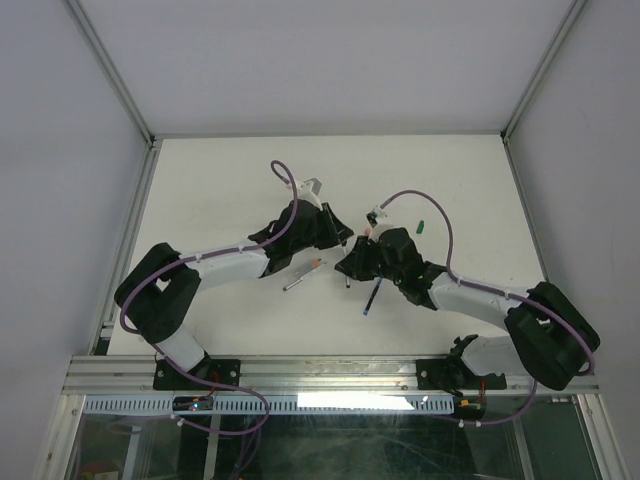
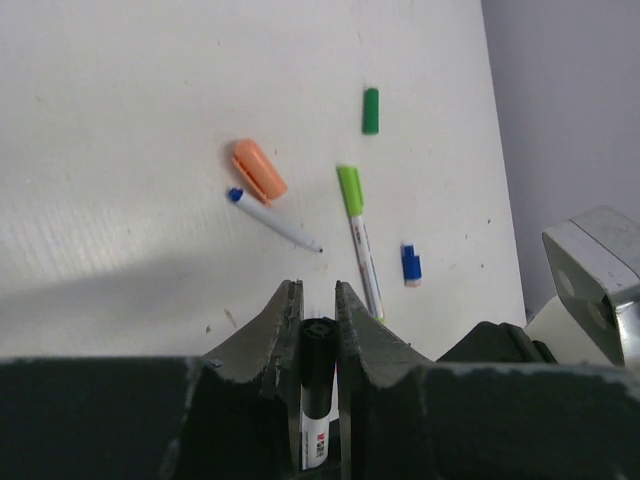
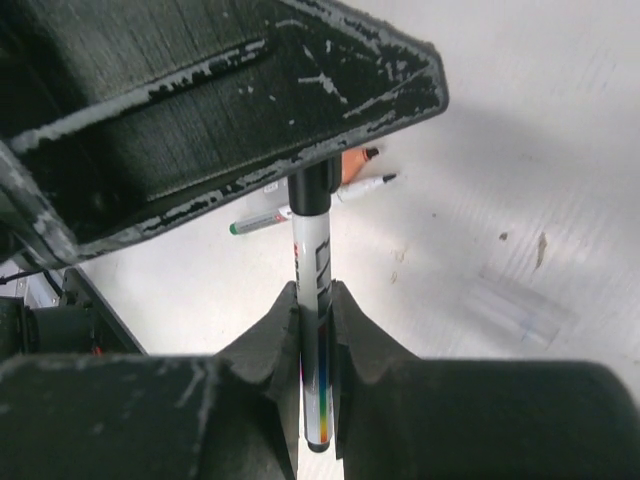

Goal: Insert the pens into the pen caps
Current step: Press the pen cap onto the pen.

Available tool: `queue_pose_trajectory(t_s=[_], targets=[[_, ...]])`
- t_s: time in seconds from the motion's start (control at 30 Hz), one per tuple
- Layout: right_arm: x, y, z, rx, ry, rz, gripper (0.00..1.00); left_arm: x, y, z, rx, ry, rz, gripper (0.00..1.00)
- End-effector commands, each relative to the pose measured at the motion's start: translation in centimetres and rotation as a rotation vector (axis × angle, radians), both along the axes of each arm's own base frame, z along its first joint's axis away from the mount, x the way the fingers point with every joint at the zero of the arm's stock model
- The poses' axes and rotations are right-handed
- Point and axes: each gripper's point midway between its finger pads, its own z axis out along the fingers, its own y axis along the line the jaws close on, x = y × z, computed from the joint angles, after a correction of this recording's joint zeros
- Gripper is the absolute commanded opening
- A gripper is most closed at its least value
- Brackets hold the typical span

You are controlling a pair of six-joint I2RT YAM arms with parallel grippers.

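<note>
Grey walls [image 1: 60, 150] and a metal frame [image 1: 115, 85] enclosed the white table [image 1: 220, 190]. Near the overhead view's centre, the left claw [image 2: 318, 295] pinched a black-ended pen [image 2: 318, 350]; the right claw [image 3: 314, 295] clamped a white pen [image 3: 310, 255] whose black end met the left claw's underside. Higher in the left wrist view lay a green pen [image 2: 358, 238], a blue-ended pen [image 2: 272, 220], an orange cap [image 2: 259, 170], a green cap [image 2: 370, 110] and a blue cap [image 2: 410, 264].

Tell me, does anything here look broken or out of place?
Nothing broken. The left pincer's black fingers are scuffed grey, and a stubby orange plastic cap and small blue plastic cap lie loose on the white table.
</note>
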Motion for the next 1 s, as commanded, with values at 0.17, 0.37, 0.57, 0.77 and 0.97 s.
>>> queue_pose_trajectory(t_s=[0.17,0.37,0.57,0.77,0.97], targets=[[13.9,-3.0,17.5,0.175,-0.456,-0.258,0.0,-9.1,-3.4,-1.6,0.016,0.161,-0.294,0.0],[17.5,-3.4,21.2,0.165,-0.562,-0.254,0.0,-9.9,-4.1,-1.6,0.012,0.162,-0.337,0.0],[20.0,-4.1,23.6,0.139,-0.652,-0.253,0.0,-10.5,-4.3,-2.0,0.005,0.172,-0.364,0.0],[18.0,-4.1,20.7,0.103,-0.587,-0.191,0.0,-10.0,-3.5,-1.7,0.016,0.155,-0.34,0.0],[14.7,-5.5,16.1,0.038,-0.472,-0.178,0.0,-8.7,-2.1,-1.4,0.002,0.15,-0.282,0.0]])
